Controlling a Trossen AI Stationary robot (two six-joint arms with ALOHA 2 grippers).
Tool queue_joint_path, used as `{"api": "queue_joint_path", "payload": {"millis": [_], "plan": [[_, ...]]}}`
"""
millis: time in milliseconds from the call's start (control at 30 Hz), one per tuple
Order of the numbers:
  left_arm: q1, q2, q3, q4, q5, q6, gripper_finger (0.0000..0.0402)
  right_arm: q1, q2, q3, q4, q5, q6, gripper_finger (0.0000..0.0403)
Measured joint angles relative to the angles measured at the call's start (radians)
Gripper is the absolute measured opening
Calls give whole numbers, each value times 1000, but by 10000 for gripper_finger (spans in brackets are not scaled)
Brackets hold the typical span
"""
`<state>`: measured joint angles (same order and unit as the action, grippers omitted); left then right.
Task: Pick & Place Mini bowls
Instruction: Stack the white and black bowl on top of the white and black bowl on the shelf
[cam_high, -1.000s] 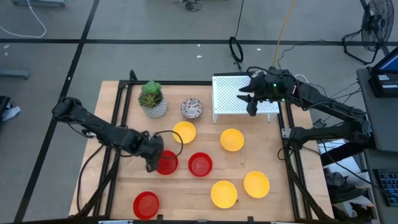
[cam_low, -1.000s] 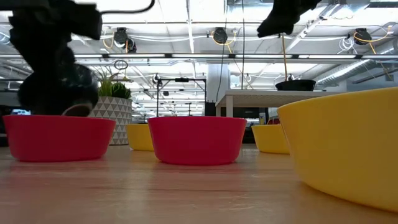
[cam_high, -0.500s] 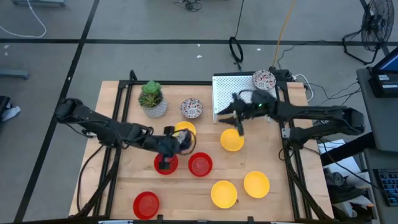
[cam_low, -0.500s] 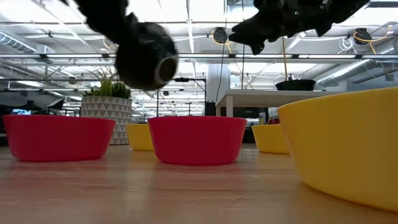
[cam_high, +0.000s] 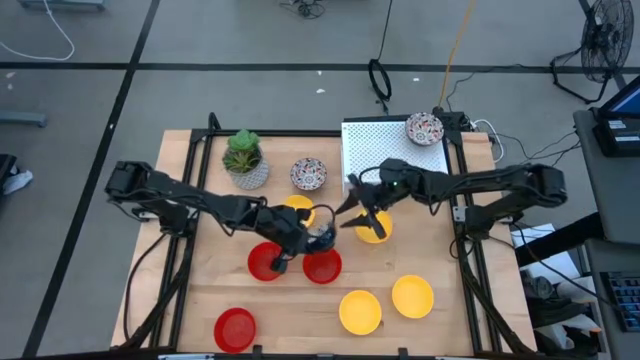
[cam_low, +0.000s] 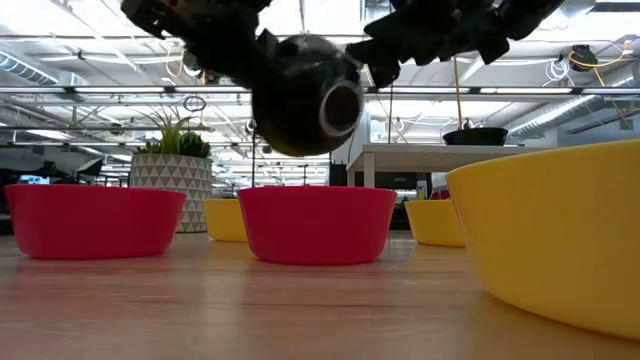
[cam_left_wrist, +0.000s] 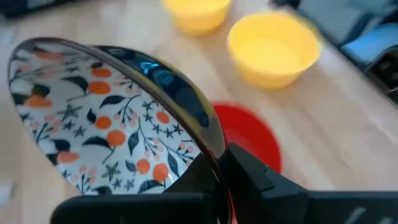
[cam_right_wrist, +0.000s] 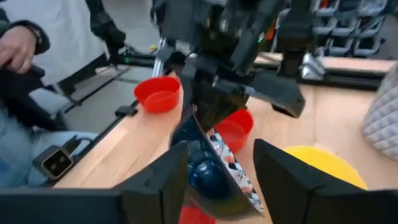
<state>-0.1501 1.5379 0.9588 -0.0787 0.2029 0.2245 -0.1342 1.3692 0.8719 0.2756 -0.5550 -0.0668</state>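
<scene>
Left end effector (cam_high: 318, 238) is clamped on the rim of a floral mini bowl (cam_left_wrist: 106, 124), holding it tilted in the air above the middle of the worktop (cam_high: 450, 320), over the red bowl (cam_high: 322, 265) that sits beside another red bowl (cam_high: 262, 262). Right end effector (cam_high: 356, 212) hovers just right of it with fingers spread open around nothing, near a yellow bowl (cam_high: 376, 230). Other floral bowls: one (cam_high: 308, 173) at the far side beside the plant pot (cam_high: 245, 160), one (cam_high: 425, 128) on the white perforated stand (cam_high: 380, 150) at far right.
</scene>
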Motion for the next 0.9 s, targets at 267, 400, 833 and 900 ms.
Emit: {"api": "queue_joint_path", "payload": {"millis": [267, 400, 833, 900], "plan": [[11, 2, 0, 59, 61, 96, 29, 48, 98, 48, 9, -5, -60, 213], [11, 2, 0, 76, 109, 133, 33, 52, 150, 84, 18, -81, -55, 214], [11, 2, 0, 90, 110, 198, 40, 71, 189, 92, 10, -257, -39, 198], [11, 2, 0, 91, 110, 211, 35, 71, 189, 92, 12, -258, -39, 184]]}}
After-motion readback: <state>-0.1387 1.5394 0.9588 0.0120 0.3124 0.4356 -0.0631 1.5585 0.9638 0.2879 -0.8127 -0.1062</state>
